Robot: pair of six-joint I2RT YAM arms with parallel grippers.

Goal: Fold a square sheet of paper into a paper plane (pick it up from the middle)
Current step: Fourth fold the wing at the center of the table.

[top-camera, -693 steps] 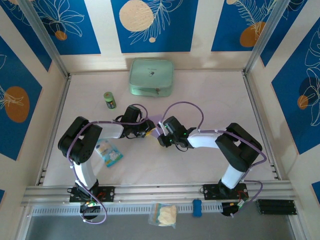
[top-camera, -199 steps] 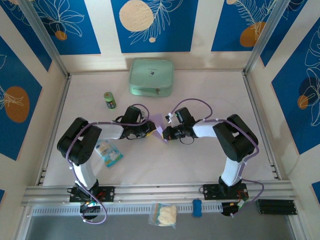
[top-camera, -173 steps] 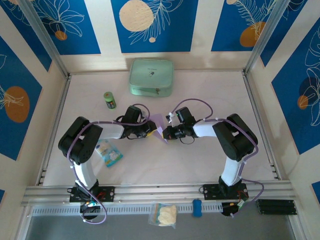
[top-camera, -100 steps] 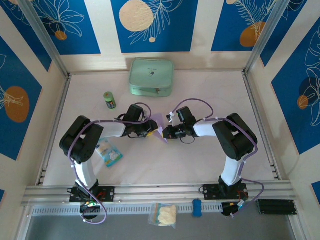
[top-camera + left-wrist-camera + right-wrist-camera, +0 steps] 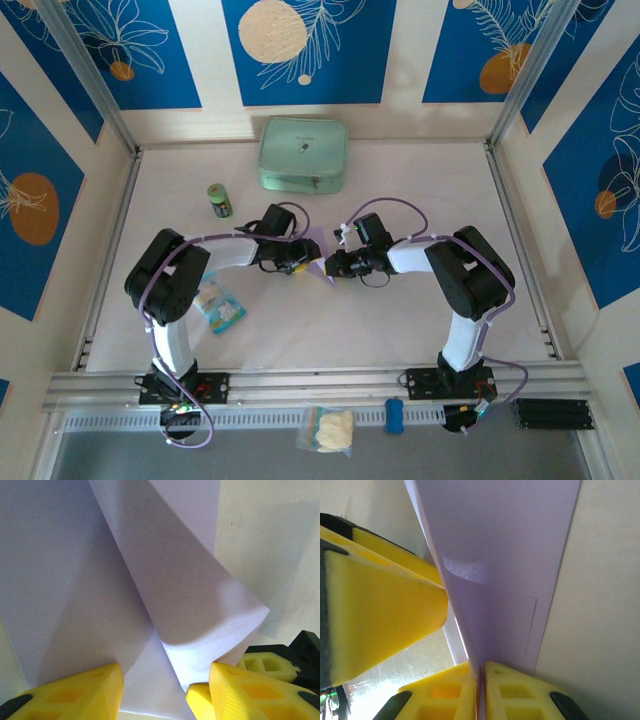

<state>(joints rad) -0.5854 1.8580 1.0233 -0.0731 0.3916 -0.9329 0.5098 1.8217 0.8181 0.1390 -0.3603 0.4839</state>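
The lavender sheet of paper [image 5: 319, 252], folded with creases into a narrow pointed shape, lies with one flap raised between the two grippers at the table's middle. My right gripper [image 5: 333, 266] comes in from the right and is shut on the paper's lower edge; in the right wrist view its yellow fingers [image 5: 516, 690] press together on the paper [image 5: 495, 555]. My left gripper [image 5: 303, 260] reaches in from the left and is open. In the left wrist view its fingers [image 5: 75, 695] stand wide apart around the folded paper [image 5: 150, 580], without pinching it. The right gripper's fingertips [image 5: 201, 700] show beside them.
A mint-green pouch [image 5: 303, 154] lies at the back. A small green can [image 5: 219, 201] stands left of the grippers. A blue-and-white snack packet [image 5: 218, 305] lies by the left arm's base. A plastic bag [image 5: 328, 430] and a blue item [image 5: 394, 415] sit on the front rail.
My left gripper has opened its jaws off the paper and its arm has edged slightly right. The right gripper keeps its hold on the paper in the same place.
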